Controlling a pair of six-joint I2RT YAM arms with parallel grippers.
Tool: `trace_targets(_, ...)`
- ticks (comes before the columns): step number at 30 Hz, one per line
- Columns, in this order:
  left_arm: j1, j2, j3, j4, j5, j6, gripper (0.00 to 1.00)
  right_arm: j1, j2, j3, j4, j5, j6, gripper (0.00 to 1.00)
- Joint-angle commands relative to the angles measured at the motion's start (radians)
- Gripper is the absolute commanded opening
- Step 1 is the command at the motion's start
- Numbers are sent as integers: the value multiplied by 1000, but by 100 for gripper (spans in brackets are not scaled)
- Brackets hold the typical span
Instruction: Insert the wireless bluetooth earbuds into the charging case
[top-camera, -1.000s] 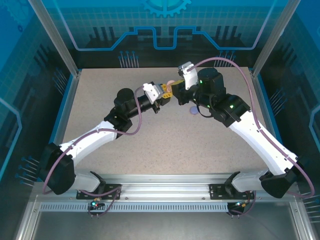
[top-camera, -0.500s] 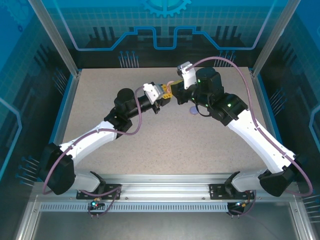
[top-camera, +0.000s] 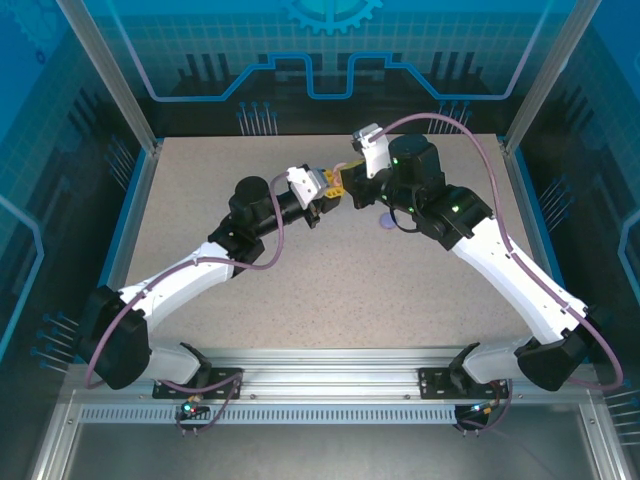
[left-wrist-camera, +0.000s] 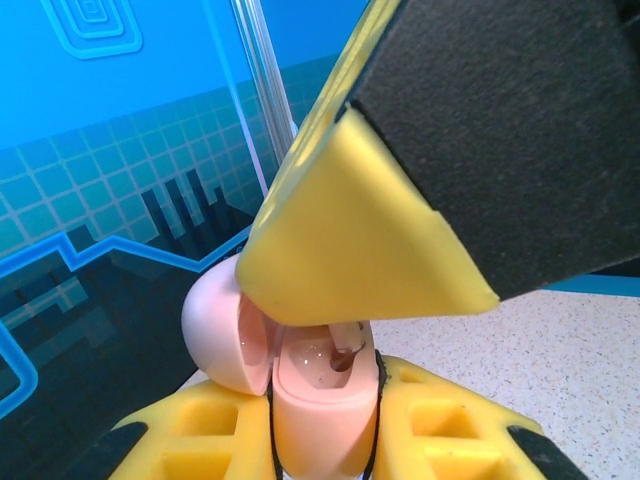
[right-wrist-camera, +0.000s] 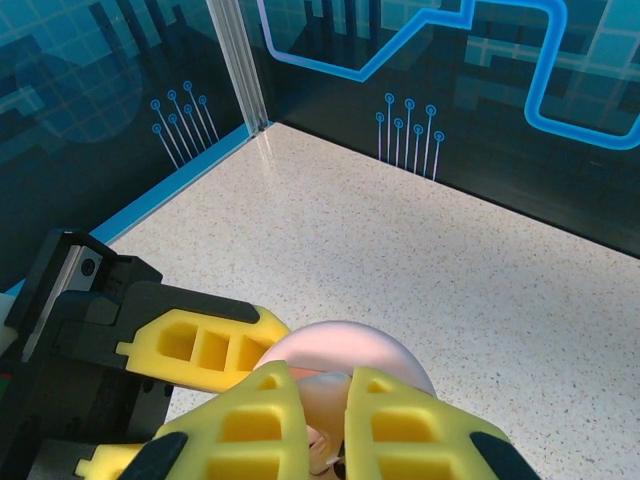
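Speckled tabletop (top-camera: 300, 290); left claw (top-camera: 334, 181) around pink case (left-wrist-camera: 318, 405), right claw (right-wrist-camera: 323, 420) around earbud (left-wrist-camera: 341, 356).

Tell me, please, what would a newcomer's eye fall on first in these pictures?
The two arms meet tip to tip above the back middle of the table. The left gripper is shut on an open pink case, lid swung left, and the right gripper reaches down into it, apparently with a pale pink earbud. A small purple object lies beside the right arm.
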Motion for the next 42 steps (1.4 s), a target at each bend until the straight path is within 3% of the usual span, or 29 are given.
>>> trace_targets(1,-14,-33,2,63,15,-13,0,-12,17,-8,-52,-6,-38,11)
trace_targets(18,-16,-33,8,59,15,-31,0,-9,54,37,-86,-61,-61,18)
trace_targets(30,-21,-21,6,49,22,-65,0,-11,63,83,-79,-15,-12,32)
trace_targets(42,-29,-4,-35,60,-1,-94,0,-13,53,128,-52,-86,40,49)
